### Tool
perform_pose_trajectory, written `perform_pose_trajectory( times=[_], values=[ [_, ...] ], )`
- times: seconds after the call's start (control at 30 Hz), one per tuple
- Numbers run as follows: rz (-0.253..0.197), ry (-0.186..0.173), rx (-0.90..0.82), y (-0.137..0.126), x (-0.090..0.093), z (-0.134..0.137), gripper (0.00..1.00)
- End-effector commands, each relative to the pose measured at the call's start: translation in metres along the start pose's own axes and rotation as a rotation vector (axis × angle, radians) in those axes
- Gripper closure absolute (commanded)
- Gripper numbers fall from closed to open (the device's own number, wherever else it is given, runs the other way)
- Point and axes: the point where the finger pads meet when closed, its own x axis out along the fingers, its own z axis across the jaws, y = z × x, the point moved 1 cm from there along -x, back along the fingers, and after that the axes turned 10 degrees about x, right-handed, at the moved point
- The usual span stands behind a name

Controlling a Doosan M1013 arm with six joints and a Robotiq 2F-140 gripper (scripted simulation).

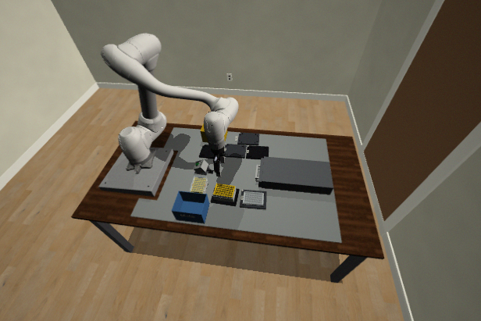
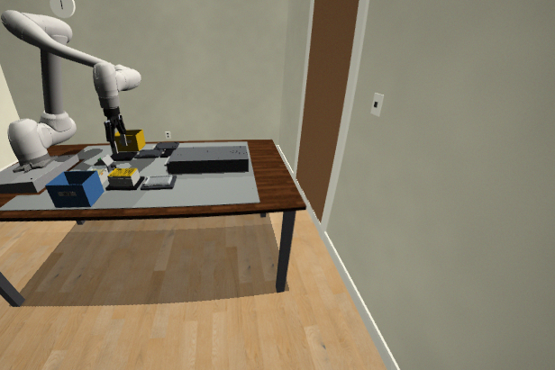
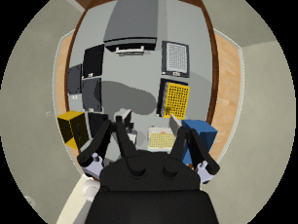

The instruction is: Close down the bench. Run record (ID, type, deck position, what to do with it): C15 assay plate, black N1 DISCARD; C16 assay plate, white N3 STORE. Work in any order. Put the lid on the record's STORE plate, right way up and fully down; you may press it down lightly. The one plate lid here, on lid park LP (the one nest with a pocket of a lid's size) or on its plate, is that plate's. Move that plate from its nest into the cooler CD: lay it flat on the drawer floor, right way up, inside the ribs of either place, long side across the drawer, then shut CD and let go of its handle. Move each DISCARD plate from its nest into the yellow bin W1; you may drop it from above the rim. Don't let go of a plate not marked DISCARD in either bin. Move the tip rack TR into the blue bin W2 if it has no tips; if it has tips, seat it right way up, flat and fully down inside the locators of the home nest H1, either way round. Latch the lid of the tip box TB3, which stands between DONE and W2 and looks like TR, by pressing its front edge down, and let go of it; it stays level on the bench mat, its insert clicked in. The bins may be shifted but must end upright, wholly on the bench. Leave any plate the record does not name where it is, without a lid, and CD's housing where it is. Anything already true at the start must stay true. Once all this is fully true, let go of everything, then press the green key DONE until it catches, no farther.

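Note:
My gripper (image 1: 217, 168) hangs open and empty above the mat, just right of the small DONE key block (image 1: 201, 165). In the wrist view my gripper (image 3: 150, 117) holds nothing, and the key block lies partly hidden beneath the left finger. The pale tip box TB3 (image 1: 199, 184) stands between the key and the blue bin W2 (image 1: 191, 206). A rack with yellow tips (image 1: 225, 193) sits on a dark nest right of TB3. A pale plate with a well grid (image 1: 253, 198) sits beside it. The yellow bin W1 (image 1: 203, 133) is behind my wrist.
Dark nests (image 1: 236, 150) lie in a row behind my gripper, one more (image 1: 248, 138) farther back; I cannot tell what they hold. The grey cooler CD (image 1: 295, 174) looks shut, its handle facing left. The arm's base plate (image 1: 137, 172) fills the left side.

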Motion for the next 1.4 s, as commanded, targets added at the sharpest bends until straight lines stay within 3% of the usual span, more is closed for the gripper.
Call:
perform_pose_trajectory(
  times=[0.0,0.83,1.37],
  values=[
    [0.000,0.000,0.000,0.002,0.000,0.004,0.34],
    [0.000,0.000,0.000,0.050,-0.004,0.082,0.34],
    [0.000,0.000,0.000,0.051,0.004,0.083,0.34]
  ],
)
